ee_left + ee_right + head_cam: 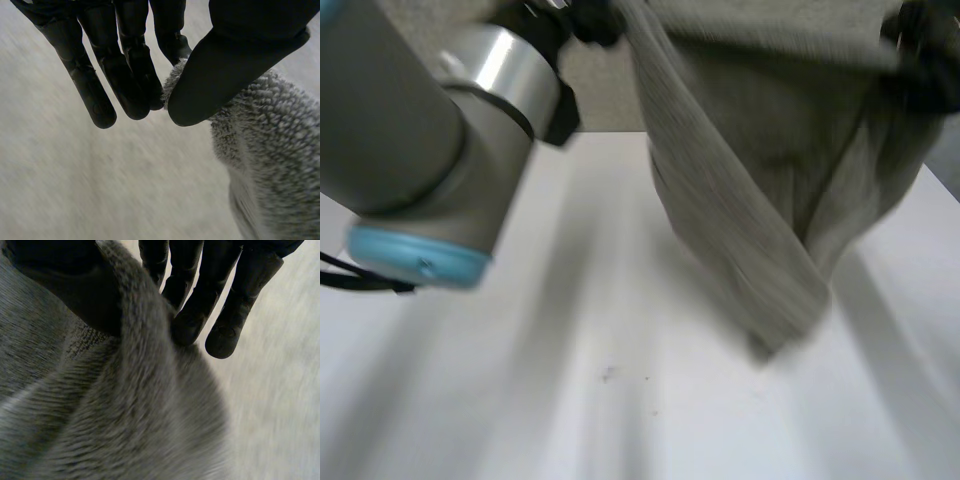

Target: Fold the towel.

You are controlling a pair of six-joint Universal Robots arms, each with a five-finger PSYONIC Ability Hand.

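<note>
Black against pale pile, the robot's left hand [125, 75] pinches one upper corner of the grey terry towel [270, 150], with the cloth caught between its thumb and its straight fingers. The right hand [65, 285] is closed on the other upper part of the same towel, and a thick ridge of cloth runs up between its thumb and its fingers. In the head view both hands are raised at the far side of the scene. The left is beside the towel's near-left top edge and the right is at its far-right top edge.

From those two holds the towel hangs in loose, slanting folds, bunched towards the middle and not spread flat. Its lowest tip dangles close over the white surface [570, 400]; whether it touches cannot be told. The left arm [410, 140], with its grey joint and light-blue cap, crosses the near-left foreground, well apart from the cloth.

The step in hand appears to be the lift, with the towel held up by its top edge before any fold is laid. The next move likely calls for both pinches to hold while the hands draw apart to take out the sag. The hanging part can then be lowered onto the surface so that the held edge can be carried over it.
</note>
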